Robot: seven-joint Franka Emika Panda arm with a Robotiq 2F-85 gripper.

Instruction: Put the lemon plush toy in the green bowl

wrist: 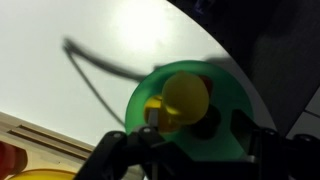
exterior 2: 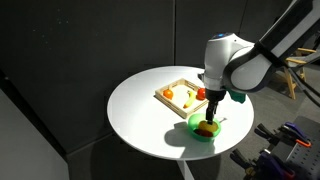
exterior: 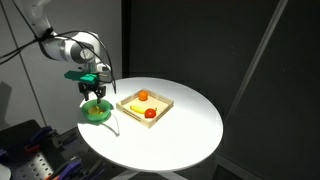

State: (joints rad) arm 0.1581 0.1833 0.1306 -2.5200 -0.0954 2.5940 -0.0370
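Observation:
The green bowl (exterior: 97, 112) stands on the round white table, next to the wooden tray; it also shows in the other exterior view (exterior 2: 203, 129) and in the wrist view (wrist: 225, 105). The lemon plush toy (wrist: 186, 95), a roundish pale yellow ball, lies inside the bowl's rim. It shows as a yellow spot in an exterior view (exterior: 95, 107). My gripper (wrist: 198, 123) hangs right above the bowl, in both exterior views (exterior: 93, 93) (exterior 2: 211, 108). Its jaws are wide apart, the left finger beside the toy, the right finger well off it.
The square light wooden tray (exterior: 160, 101) (exterior 2: 177, 87) holds an orange round toy (exterior: 143, 96), a red round toy (exterior: 150, 114) and a longer yellow toy (exterior: 134, 107). A dark thin line (wrist: 95, 75) runs across the white table (exterior: 185, 125) by the bowl. The table edge is close behind the bowl.

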